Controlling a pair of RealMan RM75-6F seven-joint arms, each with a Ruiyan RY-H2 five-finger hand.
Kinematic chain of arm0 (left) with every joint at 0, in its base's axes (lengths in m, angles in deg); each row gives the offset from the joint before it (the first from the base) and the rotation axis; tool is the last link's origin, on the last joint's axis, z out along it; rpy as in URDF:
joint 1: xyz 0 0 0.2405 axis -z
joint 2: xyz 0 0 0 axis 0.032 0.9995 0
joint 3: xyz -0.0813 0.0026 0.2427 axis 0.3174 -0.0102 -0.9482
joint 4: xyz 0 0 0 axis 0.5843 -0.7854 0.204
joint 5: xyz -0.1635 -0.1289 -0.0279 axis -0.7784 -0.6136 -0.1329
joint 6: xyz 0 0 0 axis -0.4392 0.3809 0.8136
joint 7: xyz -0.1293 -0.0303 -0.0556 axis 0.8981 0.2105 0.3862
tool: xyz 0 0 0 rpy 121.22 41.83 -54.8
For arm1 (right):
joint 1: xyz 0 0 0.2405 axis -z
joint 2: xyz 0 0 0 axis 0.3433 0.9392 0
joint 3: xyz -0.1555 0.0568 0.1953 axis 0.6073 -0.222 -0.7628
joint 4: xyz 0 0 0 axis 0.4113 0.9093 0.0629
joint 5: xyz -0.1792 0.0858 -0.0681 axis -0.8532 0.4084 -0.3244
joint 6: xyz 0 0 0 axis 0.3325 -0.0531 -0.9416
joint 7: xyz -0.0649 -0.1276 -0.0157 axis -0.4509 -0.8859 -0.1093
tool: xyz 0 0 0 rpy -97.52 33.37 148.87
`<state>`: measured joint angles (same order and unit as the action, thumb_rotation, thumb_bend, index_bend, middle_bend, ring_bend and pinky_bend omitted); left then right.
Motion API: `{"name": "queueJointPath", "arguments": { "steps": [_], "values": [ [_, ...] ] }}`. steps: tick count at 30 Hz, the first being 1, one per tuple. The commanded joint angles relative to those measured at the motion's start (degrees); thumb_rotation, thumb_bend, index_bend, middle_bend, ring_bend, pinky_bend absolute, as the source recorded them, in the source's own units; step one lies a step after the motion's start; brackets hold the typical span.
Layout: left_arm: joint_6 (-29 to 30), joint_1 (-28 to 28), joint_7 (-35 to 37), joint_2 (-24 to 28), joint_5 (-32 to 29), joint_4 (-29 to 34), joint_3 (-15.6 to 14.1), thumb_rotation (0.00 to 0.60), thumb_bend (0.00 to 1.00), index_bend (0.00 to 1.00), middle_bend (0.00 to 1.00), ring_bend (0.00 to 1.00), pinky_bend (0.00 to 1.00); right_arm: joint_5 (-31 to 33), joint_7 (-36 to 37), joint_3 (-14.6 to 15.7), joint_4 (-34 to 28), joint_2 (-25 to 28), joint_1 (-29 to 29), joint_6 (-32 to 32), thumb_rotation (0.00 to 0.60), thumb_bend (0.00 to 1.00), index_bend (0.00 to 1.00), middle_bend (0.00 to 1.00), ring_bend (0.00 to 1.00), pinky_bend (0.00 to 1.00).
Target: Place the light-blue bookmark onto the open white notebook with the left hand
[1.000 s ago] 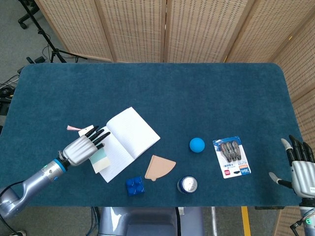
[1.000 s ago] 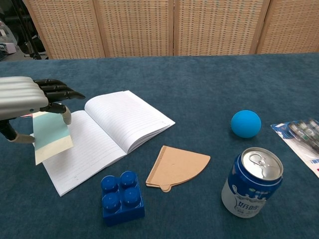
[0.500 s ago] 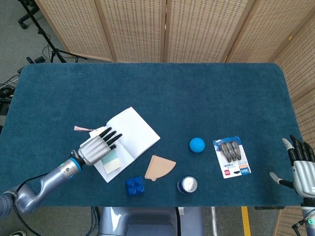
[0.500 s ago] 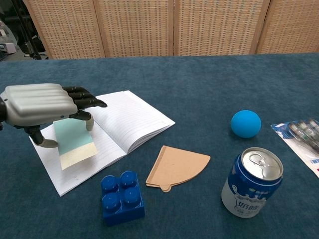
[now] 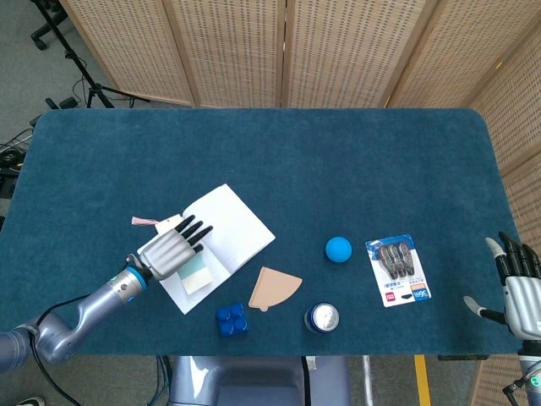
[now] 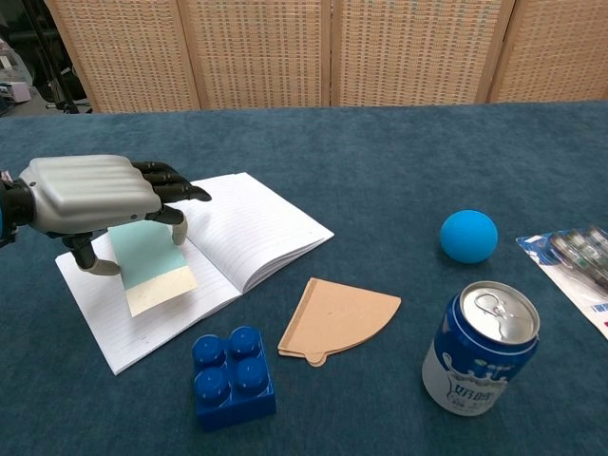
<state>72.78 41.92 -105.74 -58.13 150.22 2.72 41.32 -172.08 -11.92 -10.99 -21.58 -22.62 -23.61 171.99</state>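
Note:
The open white notebook (image 5: 221, 240) (image 6: 242, 230) lies left of the table's middle. My left hand (image 5: 172, 248) (image 6: 95, 198) hovers low over its left page, palm down, and pinches the light-blue bookmark (image 5: 195, 276) (image 6: 152, 266) between thumb and a finger. The bookmark has a cream lower strip and hangs close over the page; whether it touches the paper I cannot tell. A pink tassel (image 5: 143, 222) trails left of the hand. My right hand (image 5: 519, 286) is at the table's right edge, fingers apart, holding nothing.
A blue toy brick (image 6: 233, 375) sits in front of the notebook, a tan fan-shaped card (image 6: 338, 316) to its right. Further right are a blue-and-white can (image 6: 481, 348), a blue ball (image 6: 468, 236) and a packet of clips (image 5: 397, 269).
My left hand has carried the bookmark rightward from off the notebook's left edge to above the left page, and lowered it slightly. The right hand has stayed put.

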Motion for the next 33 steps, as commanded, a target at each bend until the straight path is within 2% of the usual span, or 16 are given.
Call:
{"name": "queueJointPath", "arguments": {
  "steps": [1,22,33],
  "values": [
    [-0.3,0.3,-0.7,-0.1,-0.7,0.1,0.1,0.6,0.25,0.39,0.0,0.0,0.0,0.0,0.1,0.0,0.0,0.0,0.0,0.0,0.6,0.16,0.0,0.0,0.0,0.0],
    [0.4,1.3,-3.1,-1.5,-4.1,0.7,-0.4,0.6,0.25,0.38,0.0,0.0,0.0,-0.2,1.1,0.0,0.2,0.3,0.2,0.3,0.6,0.16,0.0,0.0,0.0,0.0],
    [1.3,1.4,-3.4,-1.8,-4.9,0.6,-0.9,0.6,0.25,0.14,0.0,0.0,0.0,-0.3,1.1,0.0,0.2,0.3,0.2,0.4,0.6,0.16,0.0,0.0,0.0,0.0]
  ]
}}
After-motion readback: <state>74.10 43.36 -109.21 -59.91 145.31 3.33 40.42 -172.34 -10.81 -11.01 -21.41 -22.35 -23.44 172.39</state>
